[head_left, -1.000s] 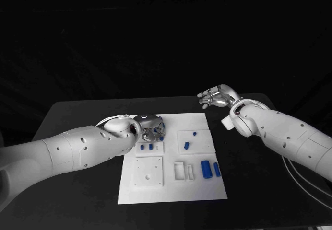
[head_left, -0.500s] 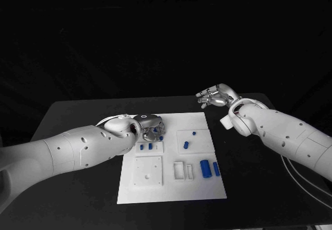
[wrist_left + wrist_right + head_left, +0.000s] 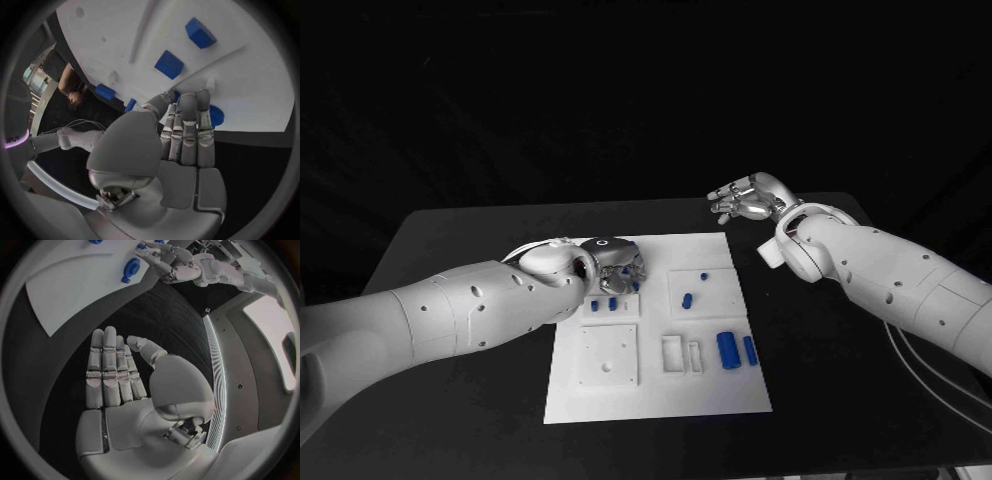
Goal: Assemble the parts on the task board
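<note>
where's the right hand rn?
In the head view the right hand hangs over the black table just beyond the board's far right corner, holding nothing, well apart from the left hand working at the board's far left.

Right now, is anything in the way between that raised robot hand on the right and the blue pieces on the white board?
Nothing visible blocks it. The right robot hand hovers open above bare black table beyond the task board's far corner. The nearest blue parts lie uncovered. The left robot hand works at the board's opposite far corner.
</note>
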Controlling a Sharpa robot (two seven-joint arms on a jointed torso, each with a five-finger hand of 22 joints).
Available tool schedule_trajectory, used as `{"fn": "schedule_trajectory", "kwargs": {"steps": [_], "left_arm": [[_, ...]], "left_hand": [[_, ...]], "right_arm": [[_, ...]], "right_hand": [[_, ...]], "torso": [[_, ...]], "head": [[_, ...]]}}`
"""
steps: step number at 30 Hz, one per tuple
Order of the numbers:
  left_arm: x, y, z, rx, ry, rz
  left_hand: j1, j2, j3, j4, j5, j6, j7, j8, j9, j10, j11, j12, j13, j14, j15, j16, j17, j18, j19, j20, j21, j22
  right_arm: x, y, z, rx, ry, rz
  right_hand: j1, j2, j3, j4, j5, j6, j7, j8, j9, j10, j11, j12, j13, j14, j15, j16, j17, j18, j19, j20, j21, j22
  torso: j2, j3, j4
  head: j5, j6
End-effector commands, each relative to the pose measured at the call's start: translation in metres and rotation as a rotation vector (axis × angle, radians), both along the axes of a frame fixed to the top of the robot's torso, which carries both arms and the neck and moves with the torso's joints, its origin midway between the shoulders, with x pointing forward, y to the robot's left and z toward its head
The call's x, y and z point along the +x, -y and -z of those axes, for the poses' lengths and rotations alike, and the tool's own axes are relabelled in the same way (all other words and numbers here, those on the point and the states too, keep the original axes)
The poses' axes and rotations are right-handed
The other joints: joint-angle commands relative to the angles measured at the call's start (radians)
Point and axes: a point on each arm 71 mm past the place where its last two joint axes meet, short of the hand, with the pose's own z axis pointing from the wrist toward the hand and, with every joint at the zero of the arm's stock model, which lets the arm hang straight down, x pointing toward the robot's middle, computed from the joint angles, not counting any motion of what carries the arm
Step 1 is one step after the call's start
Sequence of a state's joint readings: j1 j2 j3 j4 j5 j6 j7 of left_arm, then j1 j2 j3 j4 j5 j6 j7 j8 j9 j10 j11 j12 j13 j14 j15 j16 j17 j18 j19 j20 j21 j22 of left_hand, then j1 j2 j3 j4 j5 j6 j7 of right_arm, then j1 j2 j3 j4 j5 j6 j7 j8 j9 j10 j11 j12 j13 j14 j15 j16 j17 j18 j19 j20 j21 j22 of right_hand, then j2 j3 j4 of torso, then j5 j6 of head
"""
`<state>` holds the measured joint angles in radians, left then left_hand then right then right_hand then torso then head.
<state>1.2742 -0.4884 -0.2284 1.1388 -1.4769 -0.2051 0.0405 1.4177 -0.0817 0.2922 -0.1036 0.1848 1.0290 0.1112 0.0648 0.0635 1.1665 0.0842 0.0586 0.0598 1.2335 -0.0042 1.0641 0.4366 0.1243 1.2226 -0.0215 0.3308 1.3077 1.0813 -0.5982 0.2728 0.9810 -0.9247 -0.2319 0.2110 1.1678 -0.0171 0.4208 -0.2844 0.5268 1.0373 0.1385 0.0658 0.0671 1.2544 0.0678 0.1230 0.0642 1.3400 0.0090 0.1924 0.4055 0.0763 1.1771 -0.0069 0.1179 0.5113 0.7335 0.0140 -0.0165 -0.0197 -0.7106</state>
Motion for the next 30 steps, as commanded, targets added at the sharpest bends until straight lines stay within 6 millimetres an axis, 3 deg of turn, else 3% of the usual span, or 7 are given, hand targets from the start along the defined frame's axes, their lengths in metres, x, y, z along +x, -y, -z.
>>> {"fn": "schedule_trajectory", "kwargs": {"steps": [1,5,8,15,23,30], "left_arm": [[-0.0003,0.0004,0.0024,0.011,-0.020,-0.004],[-0.0001,-0.0020,0.0045,0.029,-0.041,-0.009],[0.0001,-0.0039,0.0057,0.040,-0.054,-0.014],[0.0000,-0.0043,0.0069,0.052,-0.067,-0.015],[0.0008,-0.0044,0.0042,0.012,-0.049,-0.018],[0.0019,-0.0080,0.0004,-0.064,-0.051,-0.042]], "left_hand": [[0.002,0.018,0.011,0.001,-0.002,0.039,0.005,0.007,0.004,0.025,-0.006,0.000,0.000,0.003,-0.006,0.007,0.002,-0.001,0.004,-0.005,0.010,0.024],[0.006,0.032,0.008,-0.001,-0.004,0.094,0.000,0.003,0.005,0.088,-0.024,0.003,0.001,0.005,-0.016,0.011,0.005,-0.009,0.000,-0.014,0.022,0.024],[0.012,0.048,-0.009,-0.007,-0.003,0.101,0.001,-0.002,0.003,0.089,-0.025,0.001,0.001,0.006,-0.019,0.012,0.007,-0.017,-0.007,-0.020,0.036,0.024],[0.018,0.073,-0.022,-0.017,-0.002,0.114,-0.002,-0.001,0.004,0.098,-0.029,0.002,0.001,0.020,-0.021,0.017,0.011,-0.015,-0.009,-0.023,0.062,0.023],[0.021,0.086,-0.026,-0.024,0.003,0.151,-0.010,0.000,0.006,0.129,-0.040,0.001,0.001,0.050,-0.029,0.025,0.015,-0.012,0.008,-0.029,0.080,0.023],[0.017,0.088,-0.026,-0.026,0.003,0.149,-0.010,-0.001,0.005,0.124,-0.039,0.000,0.001,0.057,-0.031,0.022,0.015,-0.013,0.011,-0.032,0.085,0.022]], "right_arm": [[-0.0001,-0.0017,-0.0006,0.008,0.003,-0.008],[-0.0001,-0.0022,-0.0007,0.010,0.003,-0.007],[-0.0001,-0.0031,-0.0007,0.012,0.003,-0.009],[-0.0004,-0.0045,-0.0013,0.014,0.006,-0.012],[-0.0007,-0.0049,-0.0021,0.016,0.013,-0.011],[-0.0006,-0.0060,-0.0023,0.020,0.018,-0.011]], "right_hand": [[-0.005,0.001,-0.006,0.002,0.004,0.000,0.003,-0.003,-0.001,0.004,0.002,-0.004,-0.001,-0.003,0.005,-0.002,-0.001,-0.013,-0.006,-0.001,0.006,-0.001],[-0.007,0.002,-0.006,0.003,0.004,-0.001,0.003,-0.003,-0.001,0.004,0.002,-0.004,-0.001,-0.003,0.005,-0.002,-0.002,-0.014,-0.006,-0.001,0.007,-0.003],[-0.007,0.002,-0.006,0.003,0.004,-0.001,0.003,-0.003,-0.001,0.004,0.002,-0.004,-0.001,-0.003,0.005,-0.002,-0.002,-0.014,-0.006,-0.001,0.007,-0.003],[-0.005,0.002,-0.005,0.002,0.005,-0.002,0.003,-0.003,-0.001,0.003,0.002,-0.004,-0.001,-0.003,0.005,-0.002,-0.002,-0.013,-0.007,-0.001,0.009,-0.006],[-0.005,0.002,-0.005,0.002,0.005,-0.002,0.003,-0.003,-0.001,0.003,0.002,-0.004,-0.001,-0.003,0.005,-0.002,-0.002,-0.013,-0.007,-0.001,0.009,-0.006],[-0.008,0.002,-0.005,0.002,0.009,0.000,0.003,-0.003,-0.001,0.004,0.002,-0.004,-0.001,-0.003,0.005,-0.001,-0.002,-0.013,-0.007,-0.001,0.012,-0.010]], "torso": [[0.000,0.0003,0.0001],[0.000,0.0004,-0.0007],[0.001,-0.0003,-0.0029],[0.002,0.0008,-0.0015],[0.000,0.0008,-0.0007],[0.001,-0.0003,-0.0020]], "head": [[0.001,0.000],[0.000,-0.002],[-0.004,-0.001],[-0.006,-0.001],[-0.004,0.000],[-0.008,0.003]]}}
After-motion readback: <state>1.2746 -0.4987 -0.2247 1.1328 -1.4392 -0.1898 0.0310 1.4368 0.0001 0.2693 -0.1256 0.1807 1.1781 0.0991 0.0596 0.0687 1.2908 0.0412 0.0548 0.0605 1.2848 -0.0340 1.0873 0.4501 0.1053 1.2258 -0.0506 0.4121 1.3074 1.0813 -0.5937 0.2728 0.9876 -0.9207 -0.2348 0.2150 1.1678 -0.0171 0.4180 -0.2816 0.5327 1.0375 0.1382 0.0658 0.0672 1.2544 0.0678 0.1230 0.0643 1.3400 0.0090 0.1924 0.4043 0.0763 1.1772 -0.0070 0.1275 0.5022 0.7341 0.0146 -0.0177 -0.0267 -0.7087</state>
